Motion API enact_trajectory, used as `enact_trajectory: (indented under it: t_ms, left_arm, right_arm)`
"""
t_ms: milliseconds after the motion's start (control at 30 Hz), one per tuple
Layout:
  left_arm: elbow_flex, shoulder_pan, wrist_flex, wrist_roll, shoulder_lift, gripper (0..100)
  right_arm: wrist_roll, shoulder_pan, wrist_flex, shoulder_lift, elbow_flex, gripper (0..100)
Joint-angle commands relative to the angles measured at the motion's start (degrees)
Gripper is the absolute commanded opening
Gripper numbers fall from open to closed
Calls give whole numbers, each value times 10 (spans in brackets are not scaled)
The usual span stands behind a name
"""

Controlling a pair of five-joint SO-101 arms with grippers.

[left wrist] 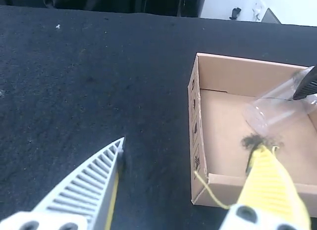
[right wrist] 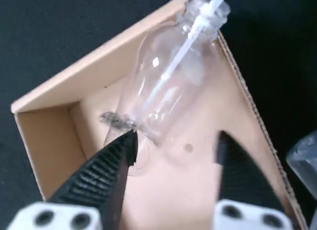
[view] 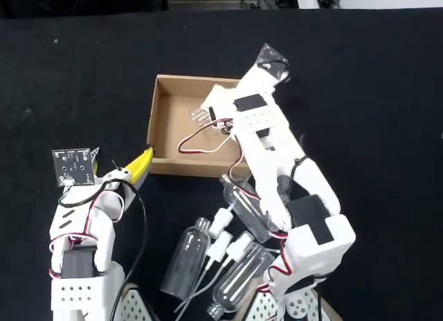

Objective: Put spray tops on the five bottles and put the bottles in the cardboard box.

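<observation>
The clear plastic bottle lies in the brown cardboard box, neck at one corner. The black right gripper hangs spread above it; the yellow-and-white left gripper gapes empty too. Light, slick, stiff (probably): grip mid-body.

Black table, cardboard box, loose bottles
</observation>
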Motion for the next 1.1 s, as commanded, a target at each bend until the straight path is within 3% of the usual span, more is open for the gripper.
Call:
enact_trajectory:
  t_ms: [0,133,267,433,600,833,1067]
  left_arm:
    - [-4,-7,0,-5,-10,364]
    - [1,-7,-2,-5,-10,364]
    - [4,-7,-3,-5,-10,364]
    - [4,-7,-3,-5,-10,364]
    - [4,-7,-3,-5,-10,364]
    - [4,-7,-2,-5,-10,364]
    - [4,-7,-2,-5,-10,364]
  right_arm:
    - [3,-3,-18,-29,-7,420]
    - [0,-4,-20,-29,-13,492]
    - [-12,-4,-41,-29,-28,492]
    - [-98,-2,-43,-8,-27,491]
    - [-109,18,-88,79,-46,483]
    - [-104,26,0,120,-114,298]
    - [-102,45,52,102,-116,185]
